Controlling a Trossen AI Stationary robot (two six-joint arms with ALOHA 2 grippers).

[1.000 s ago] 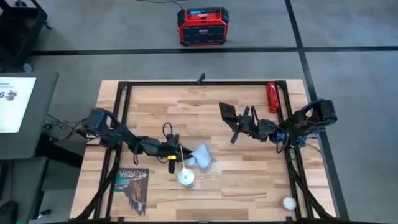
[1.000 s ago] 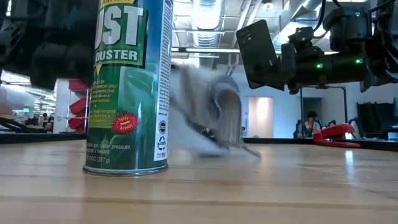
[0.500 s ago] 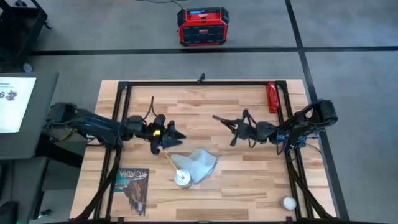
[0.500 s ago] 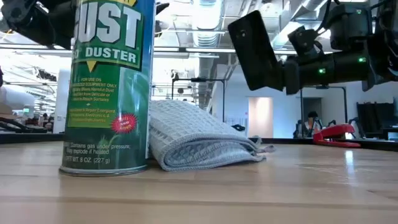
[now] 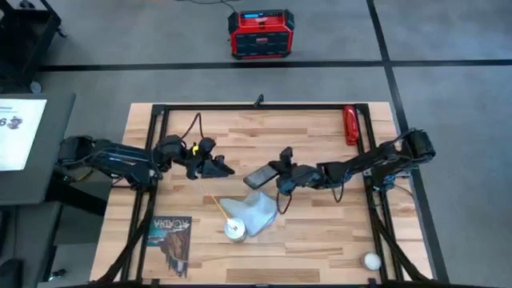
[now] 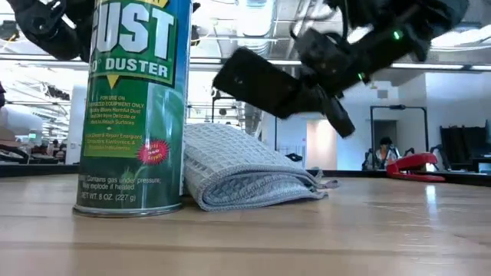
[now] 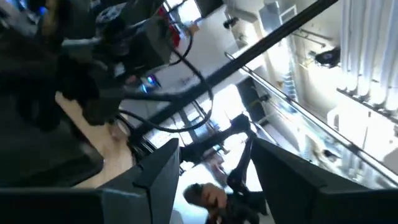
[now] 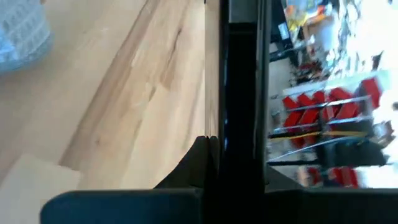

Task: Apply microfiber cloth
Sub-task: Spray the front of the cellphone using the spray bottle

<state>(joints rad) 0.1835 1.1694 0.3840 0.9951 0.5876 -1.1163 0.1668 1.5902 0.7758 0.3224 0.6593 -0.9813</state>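
Note:
The pale blue-grey microfiber cloth (image 5: 254, 211) lies folded over on the wooden table (image 5: 320, 232), its side against a green duster can (image 5: 237, 230) that stands upright. In the low view the cloth (image 6: 245, 172) rests on its flat underside. My right gripper (image 5: 278, 178) hangs just beyond the cloth's far edge, shut on a black phone (image 5: 258, 177). The phone (image 6: 257, 80) floats above the cloth. My left gripper (image 5: 219, 169) stands open, left of the phone and beyond the can, with nothing between its fingers. My right gripper pinches the phone by the end nearest the arm (image 8: 241, 163), between its two fingers. The fingers come about level from the table's right and lie along the phone. The phone sticks out ahead of them toward the left, tilted and lifted clear of cloth and table.
A dark printed booklet (image 5: 170, 236) lies at the near left. A red stapler (image 5: 350, 126) lies at the far right and a white ball (image 5: 371, 261) at the near right corner. A black frame (image 5: 160, 144) runs round the table. A red box (image 5: 262, 34) stands on the floor beyond.
My left gripper has let go of the cloth and drawn back up toward the far left. The cloth has dropped and settled in a folded heap against the can. My right gripper has carried the phone left and nearer, toward the cloth, tipping it from upright to slanting.

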